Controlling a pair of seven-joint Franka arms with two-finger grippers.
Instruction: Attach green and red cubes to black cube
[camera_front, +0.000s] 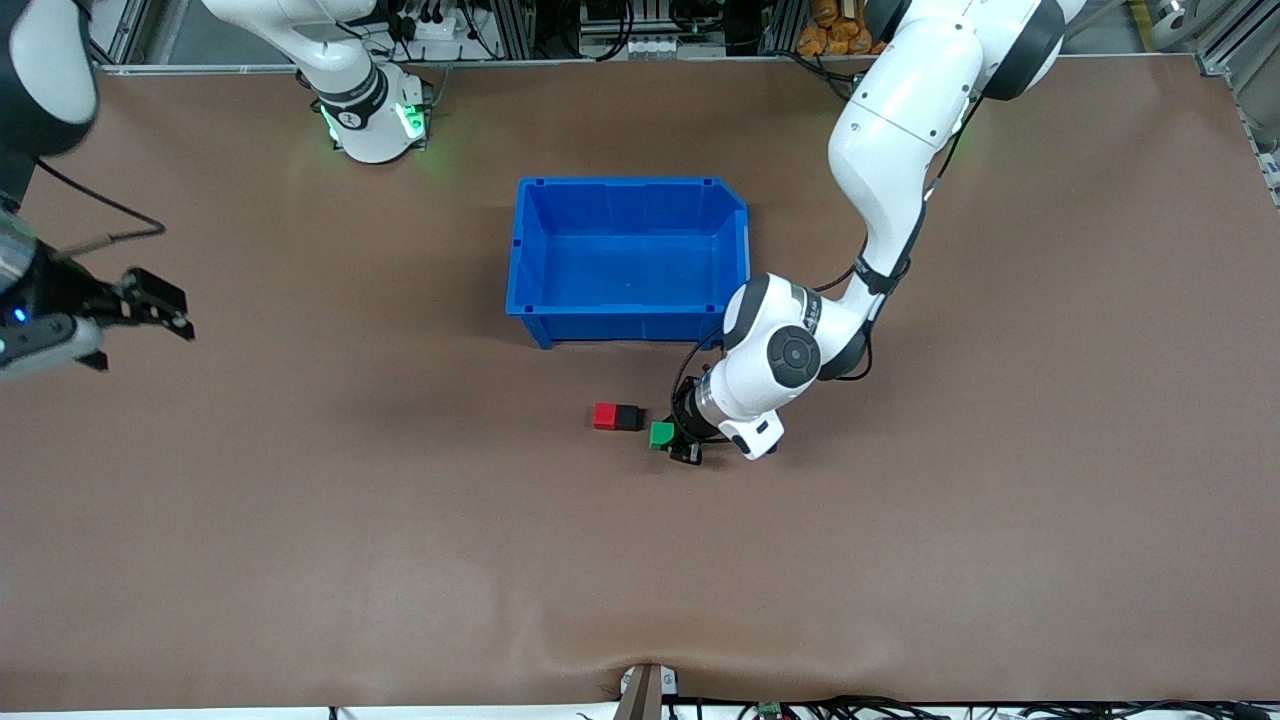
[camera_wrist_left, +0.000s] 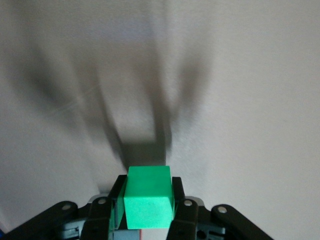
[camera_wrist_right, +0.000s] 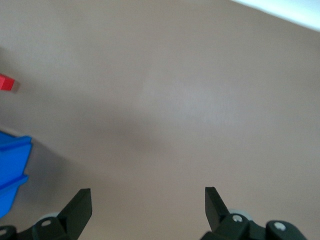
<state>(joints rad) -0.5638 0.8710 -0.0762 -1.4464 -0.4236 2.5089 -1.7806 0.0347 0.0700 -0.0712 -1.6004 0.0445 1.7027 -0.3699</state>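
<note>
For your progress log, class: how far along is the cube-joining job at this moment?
Done: the red cube already sits against the black cube. In hand: the left end effector grips the green cube beside the black one, not yet joined. The right end effector waits open, over the right arm's end of the table.

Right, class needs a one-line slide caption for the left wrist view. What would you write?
Left gripper shut on the green cube, held above the bare brown table.

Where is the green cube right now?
The green cube is held in the left gripper, beside the black cube that already sits joined to the red cube. In the front view it is nearer the camera than the blue bin.
</note>
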